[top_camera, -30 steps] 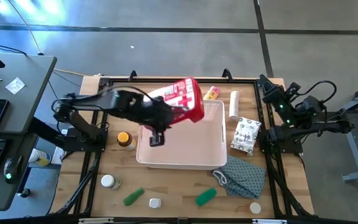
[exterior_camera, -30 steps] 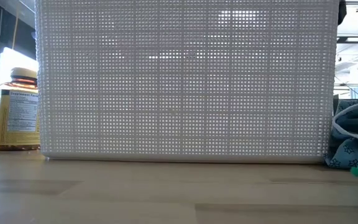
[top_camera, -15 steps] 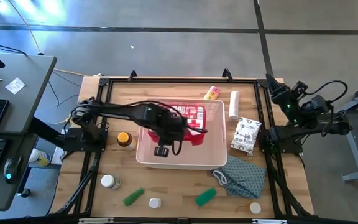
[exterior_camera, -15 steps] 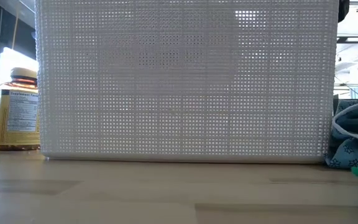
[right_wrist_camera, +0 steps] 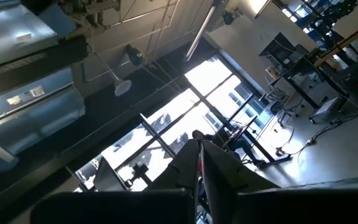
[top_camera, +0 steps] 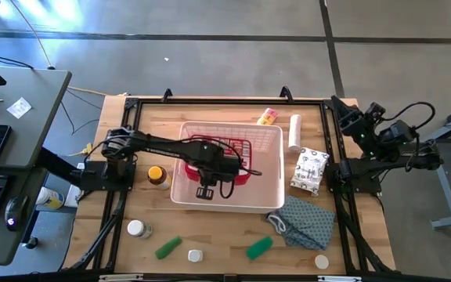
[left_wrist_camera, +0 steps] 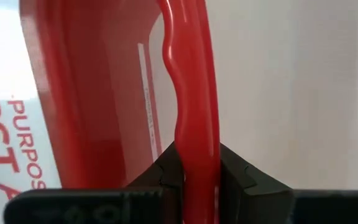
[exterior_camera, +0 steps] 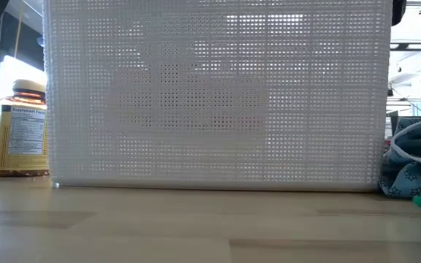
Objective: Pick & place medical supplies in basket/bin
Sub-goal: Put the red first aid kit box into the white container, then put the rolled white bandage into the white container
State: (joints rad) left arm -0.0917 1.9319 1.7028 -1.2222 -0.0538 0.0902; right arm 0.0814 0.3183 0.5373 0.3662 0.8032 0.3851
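The left gripper (left_wrist_camera: 194, 171) is down inside the white mesh basket (top_camera: 268, 139), its jaws clamped on the red carry handle of the first-aid case (top_camera: 229, 153). From above, the case lies low within the basket, toward its far-left part, with the dark arm stretched across the rim over it. The wrist view shows the handle pinched tight between the 2 dark fingers (left_wrist_camera: 235, 174), with the case's white label just beside it and the pale basket floor behind.

To my eye this is the end of the placing step: the case looks to be at or close to the bottom, but I cannot tell whether it is resting there. The next move calls for spreading the jaws to free the handle, then lifting the arm straight up so neither finger catches the handle loop or the mesh wall.

The right gripper (right_wrist_camera: 199, 163) waits over the far right corner of the bench, pointed slightly upward out across the room, jaws together and empty.

Plenty is left on the bench: an amber bottle (top_camera: 157, 175) just beside the basket's left wall, 2 green rolls (top_camera: 167, 248) along the near edge, and a white-capped bottle (top_camera: 138, 229).
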